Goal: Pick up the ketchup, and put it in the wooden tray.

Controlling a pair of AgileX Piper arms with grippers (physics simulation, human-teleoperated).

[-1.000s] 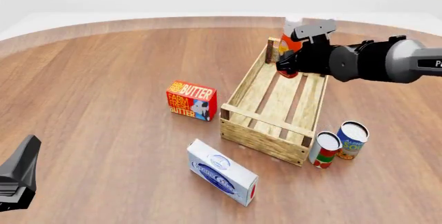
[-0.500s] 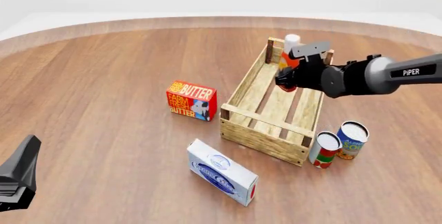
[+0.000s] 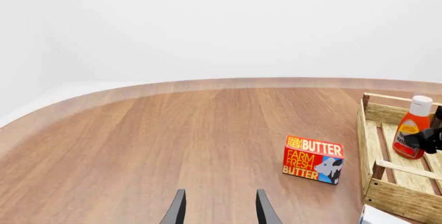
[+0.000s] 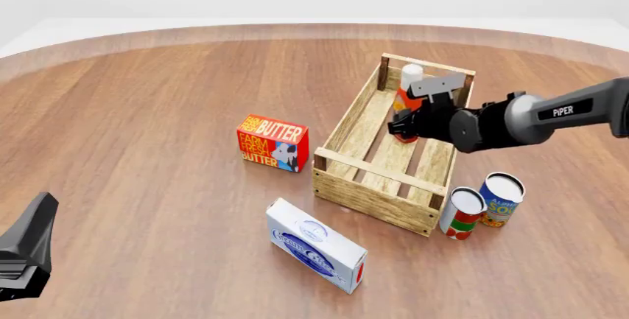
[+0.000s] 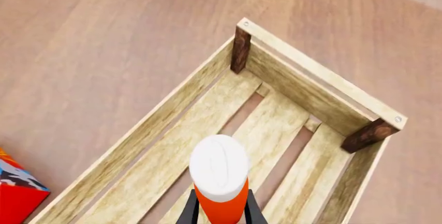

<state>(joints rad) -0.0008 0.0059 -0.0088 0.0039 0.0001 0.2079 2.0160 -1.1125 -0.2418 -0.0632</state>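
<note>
The ketchup (image 4: 407, 96), a red-orange bottle with a white cap, stands upright inside the far end of the wooden tray (image 4: 340, 123). My right gripper (image 4: 406, 121) is shut on the bottle's lower body. In the right wrist view the cap and the ketchup (image 5: 219, 168) sit between the fingers (image 5: 188, 213), over the slats of the wooden tray (image 5: 314, 87). I cannot tell whether the bottle's base touches the slats. The left wrist view shows the ketchup (image 3: 411, 130) in the tray (image 3: 399, 198). My left gripper (image 3: 219, 211) is open and empty, low at the near left (image 4: 26, 254).
A red butter box (image 4: 273, 143) stands left of the tray, and it also shows in the left wrist view (image 3: 313, 159). A white and blue box (image 4: 317, 245) lies near the tray's near corner. Two cans (image 4: 462, 214) (image 4: 500, 200) stand at the tray's near right.
My right gripper has come down and a little nearer with the ketchup, from above the tray's far end board to inside the tray. The left arm has not moved.
</note>
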